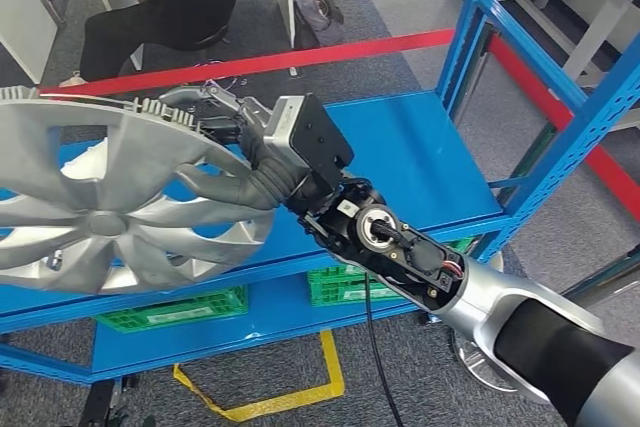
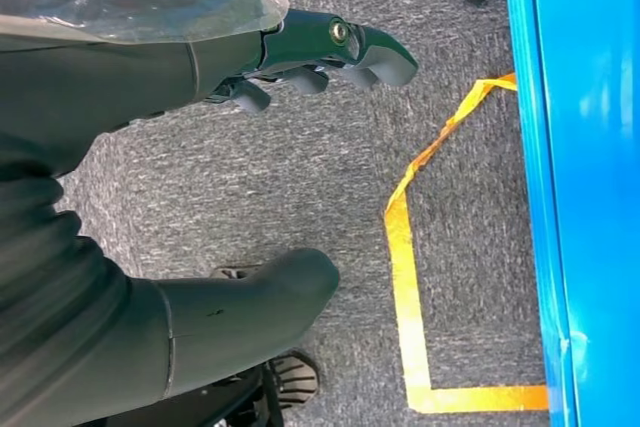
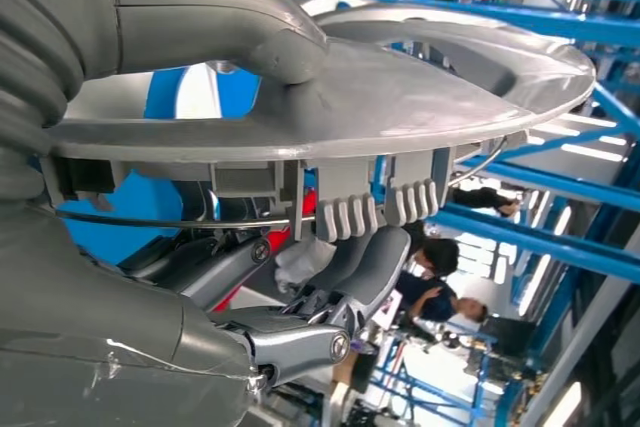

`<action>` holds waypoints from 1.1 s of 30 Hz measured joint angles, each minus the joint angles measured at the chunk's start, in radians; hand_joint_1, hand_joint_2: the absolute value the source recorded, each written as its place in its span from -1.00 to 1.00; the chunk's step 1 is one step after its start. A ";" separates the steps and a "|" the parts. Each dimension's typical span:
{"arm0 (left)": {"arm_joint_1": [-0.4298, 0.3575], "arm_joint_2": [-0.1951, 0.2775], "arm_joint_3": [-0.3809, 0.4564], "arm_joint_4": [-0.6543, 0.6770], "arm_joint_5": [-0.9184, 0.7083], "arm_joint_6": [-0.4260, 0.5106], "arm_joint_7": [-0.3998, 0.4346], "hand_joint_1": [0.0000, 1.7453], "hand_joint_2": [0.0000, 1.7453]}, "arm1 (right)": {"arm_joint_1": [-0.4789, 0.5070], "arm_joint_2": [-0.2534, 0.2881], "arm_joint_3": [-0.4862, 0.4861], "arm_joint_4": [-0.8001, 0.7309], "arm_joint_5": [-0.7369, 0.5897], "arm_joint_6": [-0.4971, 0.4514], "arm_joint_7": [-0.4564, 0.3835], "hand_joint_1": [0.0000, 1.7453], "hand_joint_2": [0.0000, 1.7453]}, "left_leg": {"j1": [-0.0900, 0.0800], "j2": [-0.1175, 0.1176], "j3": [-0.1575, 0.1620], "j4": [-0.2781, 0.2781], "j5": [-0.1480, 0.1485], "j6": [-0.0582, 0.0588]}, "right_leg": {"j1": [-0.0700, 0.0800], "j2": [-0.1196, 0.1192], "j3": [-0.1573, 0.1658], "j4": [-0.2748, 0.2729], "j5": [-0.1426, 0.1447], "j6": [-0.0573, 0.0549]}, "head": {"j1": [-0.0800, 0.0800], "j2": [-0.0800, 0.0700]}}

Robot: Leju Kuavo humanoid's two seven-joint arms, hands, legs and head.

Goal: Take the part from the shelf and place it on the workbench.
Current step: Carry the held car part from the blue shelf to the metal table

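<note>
Writing is unreadable; right hand (image 1: 253, 172) grips silver wheel cover (image 1: 113, 207).

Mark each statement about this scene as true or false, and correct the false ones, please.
1. The right hand holds the silver wheel cover by its rim. True.
2. The wheel cover is black. False: it is silver-grey.
3. The left hand holds nothing, above grey carpet. True.
4. The shelf is red. False: it is blue.
5. Yellow tape marks the floor near the shelf. True.
6. Green crates stand on top of the shelf. False: they sit under its blue board.
</note>
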 joint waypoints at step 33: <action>-0.012 -0.005 0.000 0.000 -0.011 -0.030 0.016 -1.00 1.00 | 0.076 -0.034 -0.074 -0.001 0.038 0.072 0.026 1.00 1.00 | 0.011 0.003 0.040 -0.007 -0.030 0.011 | -0.016 -0.004 -0.129 0.136 0.025 0.024 | 0.017 0.000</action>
